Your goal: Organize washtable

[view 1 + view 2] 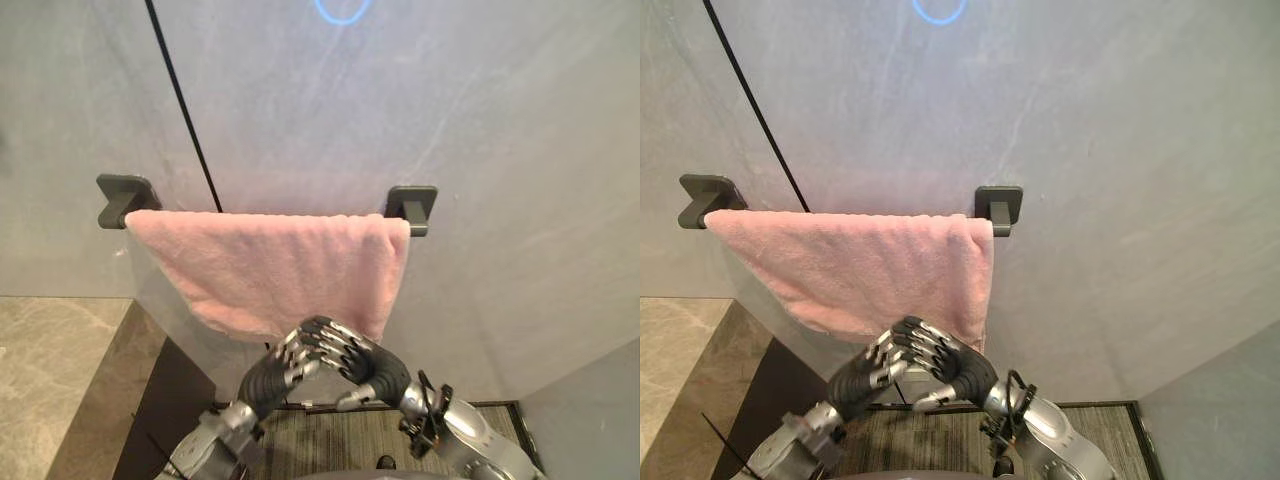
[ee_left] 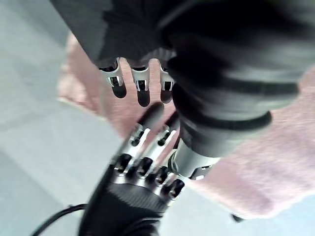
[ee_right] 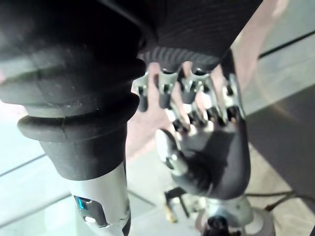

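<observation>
Towel point(image 1: 270, 270) of pink terry hangs over a rail on the grey wall point(image 1: 480, 120), spread from the left bracket point(image 1: 122, 198) to the right bracket point(image 1: 412, 208), its lower edge dipping lowest near the right end. Just under that lower edge the left hand point(image 1: 272, 372) and the right hand point(image 1: 368, 368) meet fingertip to fingertip. Both have loosely extended, relaxed fingers and grasp nothing; whether any tip brushes the cloth I cannot tell.
</observation>
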`<state>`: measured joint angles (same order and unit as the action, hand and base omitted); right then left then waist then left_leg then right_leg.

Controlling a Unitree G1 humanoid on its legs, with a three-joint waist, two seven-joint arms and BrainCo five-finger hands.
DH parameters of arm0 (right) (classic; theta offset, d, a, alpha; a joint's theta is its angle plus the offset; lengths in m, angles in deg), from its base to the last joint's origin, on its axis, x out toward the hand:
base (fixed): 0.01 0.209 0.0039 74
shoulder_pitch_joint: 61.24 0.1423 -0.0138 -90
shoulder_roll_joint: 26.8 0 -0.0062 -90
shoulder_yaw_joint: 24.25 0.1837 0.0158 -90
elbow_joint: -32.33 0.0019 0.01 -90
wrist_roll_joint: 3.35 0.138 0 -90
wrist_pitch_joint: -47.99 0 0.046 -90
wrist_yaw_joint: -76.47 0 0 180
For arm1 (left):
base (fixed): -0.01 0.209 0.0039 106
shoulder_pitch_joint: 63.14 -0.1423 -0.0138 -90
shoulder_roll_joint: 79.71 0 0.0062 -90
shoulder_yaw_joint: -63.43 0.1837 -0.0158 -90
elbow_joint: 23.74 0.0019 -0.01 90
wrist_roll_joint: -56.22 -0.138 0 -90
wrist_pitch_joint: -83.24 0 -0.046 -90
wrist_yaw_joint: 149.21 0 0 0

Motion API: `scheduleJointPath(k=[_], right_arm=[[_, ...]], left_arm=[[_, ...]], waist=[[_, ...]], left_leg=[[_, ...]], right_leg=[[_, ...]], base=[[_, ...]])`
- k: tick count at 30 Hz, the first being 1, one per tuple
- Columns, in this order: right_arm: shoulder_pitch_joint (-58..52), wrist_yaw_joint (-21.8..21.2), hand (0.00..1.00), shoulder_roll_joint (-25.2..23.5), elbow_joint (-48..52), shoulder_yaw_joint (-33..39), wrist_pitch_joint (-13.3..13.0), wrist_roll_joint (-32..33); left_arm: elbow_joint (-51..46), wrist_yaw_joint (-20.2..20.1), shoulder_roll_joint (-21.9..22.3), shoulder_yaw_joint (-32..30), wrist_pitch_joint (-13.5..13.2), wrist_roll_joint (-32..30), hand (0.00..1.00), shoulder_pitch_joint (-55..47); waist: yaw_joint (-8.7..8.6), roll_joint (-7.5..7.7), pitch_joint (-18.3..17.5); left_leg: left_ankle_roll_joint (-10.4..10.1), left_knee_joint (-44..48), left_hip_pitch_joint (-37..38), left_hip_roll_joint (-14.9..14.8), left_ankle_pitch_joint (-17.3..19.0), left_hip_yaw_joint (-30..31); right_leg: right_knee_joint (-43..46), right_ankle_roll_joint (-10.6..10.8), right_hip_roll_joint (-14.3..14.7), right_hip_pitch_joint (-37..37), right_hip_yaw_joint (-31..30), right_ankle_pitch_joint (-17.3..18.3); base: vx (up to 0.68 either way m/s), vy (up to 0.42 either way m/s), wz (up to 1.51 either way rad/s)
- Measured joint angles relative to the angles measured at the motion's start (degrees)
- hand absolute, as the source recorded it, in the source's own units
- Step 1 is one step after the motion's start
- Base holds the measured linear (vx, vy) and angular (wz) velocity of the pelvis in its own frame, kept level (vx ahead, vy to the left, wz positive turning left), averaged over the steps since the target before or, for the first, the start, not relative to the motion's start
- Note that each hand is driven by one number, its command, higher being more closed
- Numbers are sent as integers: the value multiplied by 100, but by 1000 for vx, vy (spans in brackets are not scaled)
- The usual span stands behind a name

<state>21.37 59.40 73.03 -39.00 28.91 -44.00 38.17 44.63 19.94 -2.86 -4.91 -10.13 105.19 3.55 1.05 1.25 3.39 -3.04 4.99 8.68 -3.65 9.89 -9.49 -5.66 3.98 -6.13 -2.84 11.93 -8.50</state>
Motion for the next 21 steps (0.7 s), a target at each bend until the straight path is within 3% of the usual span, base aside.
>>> scheduleJointPath(k=[4, 10, 15, 21], right_arm=[[572, 366, 0, -510, -577, -79, -51, 47], [991, 708, 0, -983, -1380, 110, -31, -168], [1216, 935, 0, -1087, -1687, 570, 2, -390], [1373, 922, 0, -1077, -1831, 1007, -6, -586]], left_arm=[[14, 510, 647, -189, -97, -362, 0, 429], [679, 863, 1269, -535, -96, -1320, 0, 1056], [993, 981, 1453, -1028, -122, -1768, 0, 1478], [1352, 966, 1565, -1267, -373, -2046, 0, 1813]], waist=[[-7, -3, 11], [3, 12, 18], [-4, 10, 23], [28, -21, 45]], left_leg=[[3, -7, 1, 38, 2, 4], [31, -10, -123, 43, 21, 34], [37, 13, -612, 50, -26, 34], [2, 48, -1100, 66, -181, 143]], right_leg=[[0, 2, -11, -1, 9, 1], [-2, 1, -16, 94, 12, 4], [-2, -58, -21, 578, 30, -63], [0, -123, -13, 1051, 99, -174]], base=[[5, 1, 1], [-35, -12, 1], [-54, -27, -1], [9, -30, 10]])
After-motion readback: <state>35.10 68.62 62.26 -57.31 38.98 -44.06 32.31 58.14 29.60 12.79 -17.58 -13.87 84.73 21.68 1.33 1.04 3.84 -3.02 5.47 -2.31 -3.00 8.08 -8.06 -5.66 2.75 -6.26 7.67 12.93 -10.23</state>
